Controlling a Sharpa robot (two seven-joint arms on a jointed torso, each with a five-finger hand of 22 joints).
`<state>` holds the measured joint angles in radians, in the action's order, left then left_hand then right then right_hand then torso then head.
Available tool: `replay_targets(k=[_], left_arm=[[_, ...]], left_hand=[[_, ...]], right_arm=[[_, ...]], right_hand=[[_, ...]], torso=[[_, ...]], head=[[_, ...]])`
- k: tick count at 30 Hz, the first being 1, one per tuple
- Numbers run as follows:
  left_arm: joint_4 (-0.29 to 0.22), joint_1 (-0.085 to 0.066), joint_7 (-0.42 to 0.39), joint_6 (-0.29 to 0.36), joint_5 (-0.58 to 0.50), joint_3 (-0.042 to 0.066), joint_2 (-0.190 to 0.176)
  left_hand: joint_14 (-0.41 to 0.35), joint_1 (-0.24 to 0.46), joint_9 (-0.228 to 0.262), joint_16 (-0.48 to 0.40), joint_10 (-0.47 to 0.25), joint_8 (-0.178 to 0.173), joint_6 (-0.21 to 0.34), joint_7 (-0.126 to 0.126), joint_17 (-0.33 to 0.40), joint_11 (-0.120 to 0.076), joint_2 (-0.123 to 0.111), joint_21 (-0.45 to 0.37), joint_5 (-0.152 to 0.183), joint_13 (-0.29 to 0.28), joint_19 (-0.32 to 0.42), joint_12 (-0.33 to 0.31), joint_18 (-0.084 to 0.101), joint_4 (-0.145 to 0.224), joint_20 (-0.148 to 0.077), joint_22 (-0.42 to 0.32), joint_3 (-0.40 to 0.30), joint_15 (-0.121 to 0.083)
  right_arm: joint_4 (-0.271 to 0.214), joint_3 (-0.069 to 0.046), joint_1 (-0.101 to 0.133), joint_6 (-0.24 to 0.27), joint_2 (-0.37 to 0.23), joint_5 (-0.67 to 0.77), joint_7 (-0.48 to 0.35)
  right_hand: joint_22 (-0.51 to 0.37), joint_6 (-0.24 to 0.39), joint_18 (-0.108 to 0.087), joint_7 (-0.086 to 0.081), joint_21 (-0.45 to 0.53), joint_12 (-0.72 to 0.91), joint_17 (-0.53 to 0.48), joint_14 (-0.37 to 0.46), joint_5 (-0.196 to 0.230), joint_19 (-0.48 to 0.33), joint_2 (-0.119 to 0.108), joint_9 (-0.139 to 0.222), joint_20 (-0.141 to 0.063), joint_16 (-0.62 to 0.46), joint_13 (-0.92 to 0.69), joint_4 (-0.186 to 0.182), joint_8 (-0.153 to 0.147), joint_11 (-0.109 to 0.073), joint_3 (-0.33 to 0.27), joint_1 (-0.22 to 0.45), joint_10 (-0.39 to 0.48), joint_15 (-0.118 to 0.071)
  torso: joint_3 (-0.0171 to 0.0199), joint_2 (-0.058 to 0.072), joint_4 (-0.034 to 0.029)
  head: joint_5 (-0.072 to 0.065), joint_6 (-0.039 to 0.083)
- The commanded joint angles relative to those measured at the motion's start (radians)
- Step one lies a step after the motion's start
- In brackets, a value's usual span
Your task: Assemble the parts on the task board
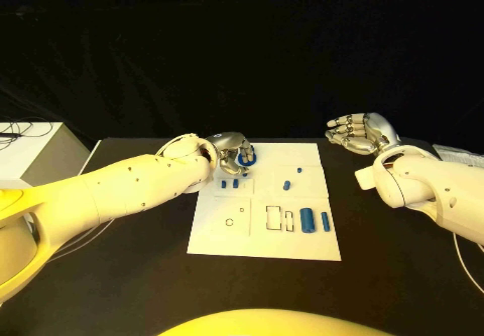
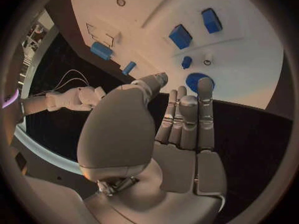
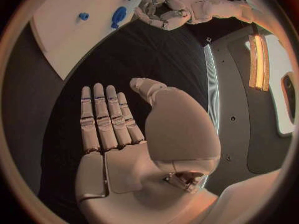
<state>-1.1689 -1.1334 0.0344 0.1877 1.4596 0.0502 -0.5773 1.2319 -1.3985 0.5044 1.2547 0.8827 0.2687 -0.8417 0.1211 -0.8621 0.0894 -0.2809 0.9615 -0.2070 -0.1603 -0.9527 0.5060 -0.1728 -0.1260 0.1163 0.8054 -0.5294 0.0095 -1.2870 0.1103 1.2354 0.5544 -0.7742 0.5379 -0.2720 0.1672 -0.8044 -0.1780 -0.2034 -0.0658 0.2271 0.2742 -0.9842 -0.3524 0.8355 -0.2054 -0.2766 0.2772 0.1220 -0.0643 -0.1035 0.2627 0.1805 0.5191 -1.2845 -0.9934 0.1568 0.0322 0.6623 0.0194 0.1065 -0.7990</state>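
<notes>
- The left hand [image 1: 230,150] is hovering over the far left corner of the task board [image 1: 227,241], its fingers [image 2: 187,115] curved toward the thumb with nothing between them, just short of a round blue part [image 2: 198,79], probably lining up a grasp
- The right hand [image 1: 361,131] is waiting off the board, near the far right edge of the black surface [image 1: 403,280]; in the right wrist view its fingers [image 3: 102,117] are extended and empty, likely parked so the board stays free
- The task board is lying in the middle of the surface, with the blue parts spread over it: two small pieces [image 1: 229,184] near the left edge, one small piece [image 1: 287,185] toward the centre, and a thick cylinder [image 1: 305,220] beside a thinner pin [image 1: 324,222] by the outlined slots on the near right
- No part looks seated yet, so assembly is seemingly just starting
</notes>
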Motion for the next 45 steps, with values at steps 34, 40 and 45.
replay_targets(k=[34, 40, 45], left_arm=[[0.084, 0.005, 0.023, -0.108, 0.078, -0.007, 0.061], [0.093, 0.005, 0.025, -0.116, 0.078, -0.007, 0.066], [0.102, 0.006, 0.028, -0.112, 0.078, -0.007, 0.072]], left_hand=[[0.034, 0.009, -0.022, 0.048, -0.005, -0.006, -0.036, 0.002, -0.024, 0.008, 0.011, 0.053, 0.003, 0.023, -0.047, -0.024, 0.006, -0.001, 0.012, 0.057, 0.027, 0.018], [0.039, 0.001, -0.026, 0.057, 0.005, -0.007, -0.041, 0.002, -0.032, 0.007, 0.018, 0.065, 0.001, 0.025, -0.056, -0.023, 0.007, 0.002, 0.012, 0.071, 0.023, 0.017], [0.038, -0.024, -0.035, 0.066, 0.022, -0.007, -0.057, 0.005, -0.025, 0.005, 0.035, 0.078, 0.001, 0.031, -0.058, -0.024, 0.008, 0.017, 0.01, 0.083, -0.004, 0.016]], right_arm=[[-0.01, -0.001, 0.001, 0.0, 0.0, 0.01, -0.019], [-0.011, -0.001, 0.001, -0.001, 0.001, 0.01, -0.019], [-0.011, -0.001, 0.001, -0.002, 0.001, 0.01, -0.019]], right_hand=[[-0.009, -0.004, -0.006, -0.047, 0.0, -0.015, -0.006, -0.005, -0.014, 0.0, -0.005, 0.006, 0.0, -0.008, 0.002, 0.004, -0.009, 0.008, 0.011, -0.007, -0.001, 0.001], [-0.009, -0.004, -0.006, -0.047, 0.0, -0.015, -0.006, -0.005, -0.014, 0.0, -0.005, 0.006, 0.0, -0.008, 0.002, 0.004, -0.009, 0.008, 0.011, -0.007, -0.001, 0.001], [-0.01, -0.005, -0.006, -0.048, 0.001, -0.016, -0.006, -0.005, -0.015, -0.001, -0.005, 0.007, 0.0, -0.008, 0.002, 0.003, -0.009, 0.009, 0.011, -0.006, -0.001, 0.001]], torso=[[0.0002, -0.001, -0.0004], [0.0002, -0.001, -0.0012], [0.0001, -0.001, -0.0002]], head=[[0.002, -0.01], [0.001, -0.011], [0.001, -0.011]])
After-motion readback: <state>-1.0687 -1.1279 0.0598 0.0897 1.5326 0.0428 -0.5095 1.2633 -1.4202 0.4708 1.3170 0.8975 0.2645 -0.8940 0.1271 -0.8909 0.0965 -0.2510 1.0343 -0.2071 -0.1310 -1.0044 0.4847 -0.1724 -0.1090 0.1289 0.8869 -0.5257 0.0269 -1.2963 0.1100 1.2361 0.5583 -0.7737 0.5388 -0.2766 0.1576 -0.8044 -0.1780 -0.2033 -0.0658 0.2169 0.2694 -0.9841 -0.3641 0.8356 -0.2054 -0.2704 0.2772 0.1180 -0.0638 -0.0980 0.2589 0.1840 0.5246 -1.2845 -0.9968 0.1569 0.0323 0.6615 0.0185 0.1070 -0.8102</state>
